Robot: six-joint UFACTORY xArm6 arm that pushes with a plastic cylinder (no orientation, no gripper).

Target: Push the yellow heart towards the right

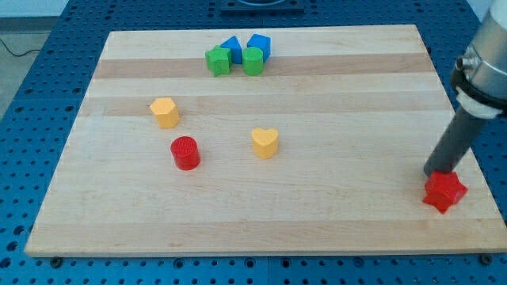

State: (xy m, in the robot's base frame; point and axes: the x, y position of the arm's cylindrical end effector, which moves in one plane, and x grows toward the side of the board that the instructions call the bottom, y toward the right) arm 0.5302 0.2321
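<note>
The yellow heart (265,142) lies on the wooden board (333,214), a little left of the middle. My tip (435,173) is far to the right of it, near the board's right edge, touching or just behind the top left of a red star-shaped block (444,191). The rod rises from there toward the view's upper right.
A yellow hexagon-like block (165,112) and a red cylinder (185,153) lie left of the heart. At the view's top middle, two green blocks (219,60) (253,61) and two blue blocks (232,47) (259,45) cluster together. A blue perforated table (32,119) surrounds the board.
</note>
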